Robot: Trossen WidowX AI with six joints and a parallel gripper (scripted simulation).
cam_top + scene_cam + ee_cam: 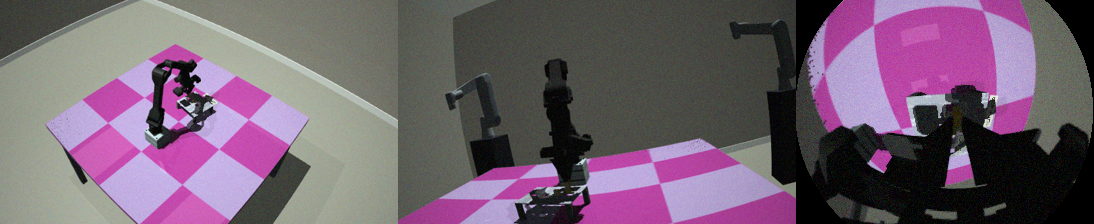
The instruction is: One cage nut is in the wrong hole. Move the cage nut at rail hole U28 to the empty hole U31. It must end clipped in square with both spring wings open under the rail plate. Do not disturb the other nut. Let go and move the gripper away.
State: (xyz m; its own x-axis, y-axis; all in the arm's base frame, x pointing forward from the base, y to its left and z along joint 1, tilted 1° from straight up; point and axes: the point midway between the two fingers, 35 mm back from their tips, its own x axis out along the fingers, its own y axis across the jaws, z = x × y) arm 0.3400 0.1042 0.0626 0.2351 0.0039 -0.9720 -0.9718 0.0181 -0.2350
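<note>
Pale rail (194,112) (525,200) (911,102) is shown nearest; farther along it, a brassy nut (189,95) (568,187) (957,118) is pinched in the narrowed claw (189,94) (567,180) (957,119), its hole unreadable. Through tilted pressing, one wing could be left unclipped; by sideways drift, the neighbouring nut could be knocked.

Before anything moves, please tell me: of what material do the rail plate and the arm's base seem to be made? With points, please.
Rail plate (207,112) (524,200): probably painted or bare metal; it looks thin, pale and stiff on its legs, with cut openings.
Arm's base (153,139) (583,174): perhaps metal or hard plastic, pale grey, smooth and boxy; the look leaves this open.
</note>
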